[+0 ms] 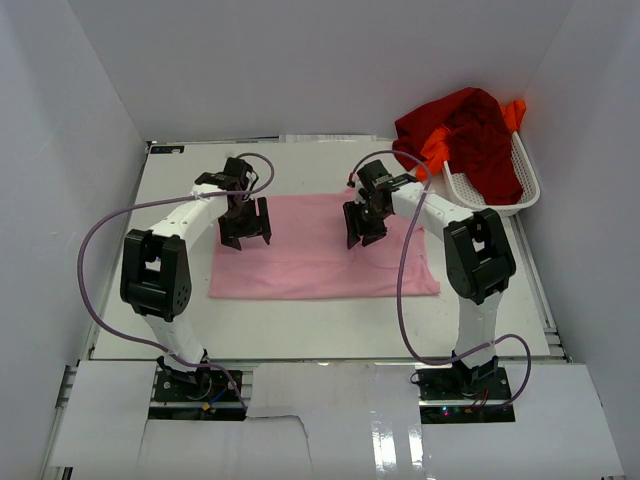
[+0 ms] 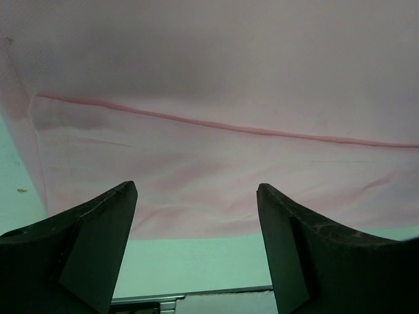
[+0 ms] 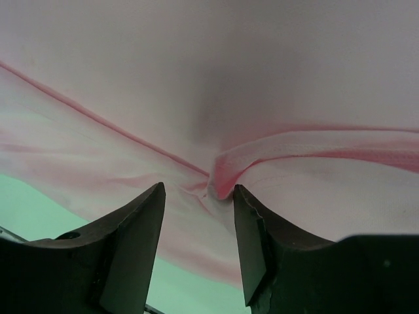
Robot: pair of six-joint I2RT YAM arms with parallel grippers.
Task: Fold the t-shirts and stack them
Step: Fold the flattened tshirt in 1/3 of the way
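Cloth: pink t-shirt (image 1: 320, 268), thin, limp, light knit, lies flat as a rectangle on the tabletop (image 1: 300, 340); best pinched at a hem or fold edge, I judge. Left gripper (image 2: 196, 190) hovers over it, jaws wide, empty. Right gripper (image 3: 198, 190): jaws narrow, astride a raised fold, not clamped. Beyond, dark red t-shirt (image 1: 470, 130) and orange t-shirt (image 1: 432, 152) slump in rigid mesh basket (image 1: 490, 207).

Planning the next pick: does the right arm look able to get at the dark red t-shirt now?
Probably yes: the dark red t-shirt lies uncovered atop the white mesh basket on that arm's side, nothing between. But the right gripper straddles a pink t-shirt fold.
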